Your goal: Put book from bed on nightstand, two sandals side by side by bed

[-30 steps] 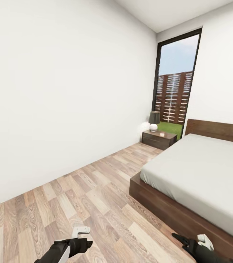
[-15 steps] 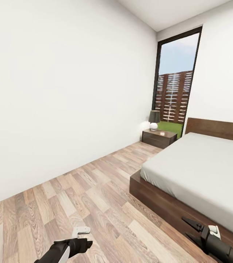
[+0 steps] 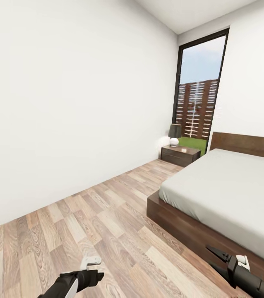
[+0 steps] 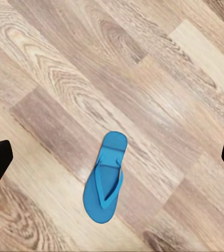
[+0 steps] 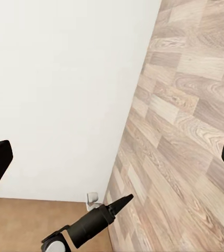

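A bright blue sandal lies flat on the wood floor, straight below my left gripper, which hangs open well above it. That left gripper sits low at the front left in the head view. My right gripper is open and empty, level with the dark wood side of the bed. The pale mattress is bare where it shows. A nightstand stands beside the headboard, against the far wall. The book is out of view.
A small lamp stands on the nightstand, in front of a tall window. A white wall runs along the left, with a wide strip of wood floor between it and the bed. The left arm crosses the right wrist view.
My right gripper has moved right and up toward the bed frame. The head view has tilted slightly, so the nightstand sits a bit higher. The left gripper has hardly moved.
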`<state>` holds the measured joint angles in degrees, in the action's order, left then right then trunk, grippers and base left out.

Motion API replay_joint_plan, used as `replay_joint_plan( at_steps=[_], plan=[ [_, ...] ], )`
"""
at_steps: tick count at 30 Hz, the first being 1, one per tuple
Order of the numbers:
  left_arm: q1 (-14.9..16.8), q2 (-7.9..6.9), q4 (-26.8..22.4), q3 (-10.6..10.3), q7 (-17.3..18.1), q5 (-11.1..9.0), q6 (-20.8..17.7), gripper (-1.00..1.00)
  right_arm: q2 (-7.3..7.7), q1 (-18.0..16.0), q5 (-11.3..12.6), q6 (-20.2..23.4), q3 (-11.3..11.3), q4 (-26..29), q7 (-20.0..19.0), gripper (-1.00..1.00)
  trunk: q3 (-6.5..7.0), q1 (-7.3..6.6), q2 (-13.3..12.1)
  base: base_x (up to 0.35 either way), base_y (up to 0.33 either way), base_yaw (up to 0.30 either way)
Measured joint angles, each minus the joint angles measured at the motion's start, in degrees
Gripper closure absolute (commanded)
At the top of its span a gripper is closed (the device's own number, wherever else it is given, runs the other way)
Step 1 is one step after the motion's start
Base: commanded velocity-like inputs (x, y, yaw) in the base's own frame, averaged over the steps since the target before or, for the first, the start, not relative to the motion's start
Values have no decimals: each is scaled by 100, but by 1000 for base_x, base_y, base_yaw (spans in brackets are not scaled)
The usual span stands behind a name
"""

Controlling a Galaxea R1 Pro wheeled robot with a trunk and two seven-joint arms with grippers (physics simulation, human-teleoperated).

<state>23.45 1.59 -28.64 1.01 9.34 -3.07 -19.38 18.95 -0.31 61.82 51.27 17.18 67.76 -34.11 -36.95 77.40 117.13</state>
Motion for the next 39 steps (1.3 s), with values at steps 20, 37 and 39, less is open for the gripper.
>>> replay_joint_plan(
  at_steps=[20, 37, 39],
  plan=[
    [0, -10, 0, 360, -16, -51, 27, -100, -19, 0, -10, -31, -10, 0, 36, -100, -359, 439, 802, 0, 0, 0],
    [0, -16, 0, 376, -16, -51, 36, -100, -4, -1, -12, -30, 0, 0, 18, -100, -664, 813, 1484, 0, 0, 0],
    [0, -16, 0, 376, -17, -51, 59, -100, -4, -1, -12, -29, 1, 0, 21, -100, -700, 857, 1564, 0, 0, 0]
  ],
)
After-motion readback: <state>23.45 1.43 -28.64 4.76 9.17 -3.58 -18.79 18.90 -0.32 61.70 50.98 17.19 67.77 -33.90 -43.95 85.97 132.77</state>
